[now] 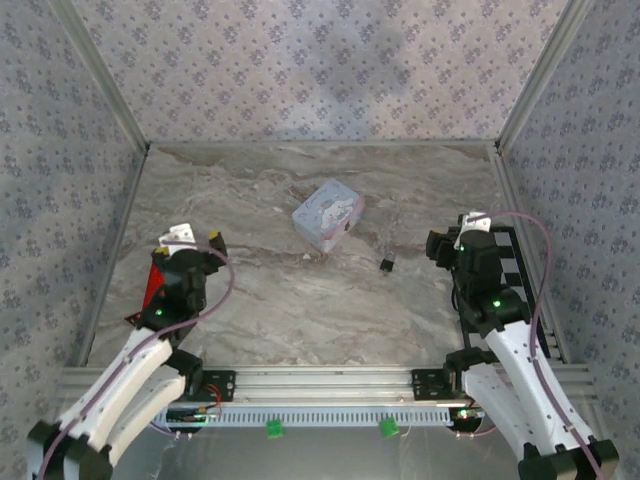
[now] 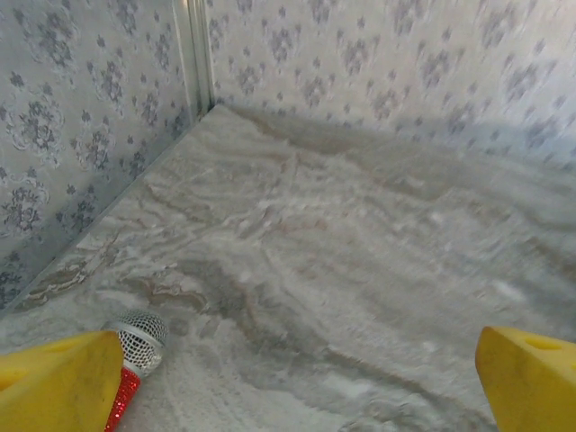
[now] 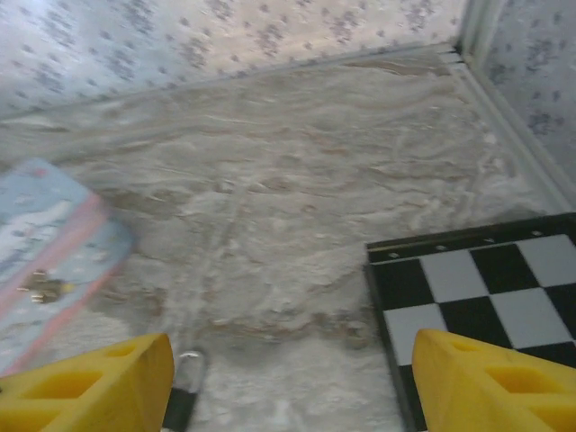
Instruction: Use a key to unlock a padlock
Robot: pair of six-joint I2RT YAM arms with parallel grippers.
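Padlock (image 1: 386, 264) lying loose at four o'clock from cartoon tin (image 1: 328, 215), close by wide-open right gripper (image 3: 288, 396); left gripper (image 2: 297, 387) also wide, empty. Likely to skid away if nudged by one finger.

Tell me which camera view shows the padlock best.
The right wrist view: the padlock lies close, pale loop and dark body distinguishable, though the frame's bottom edge cuts it off. The top external view shows the padlock whole but as a tiny dark speck right of the tin.
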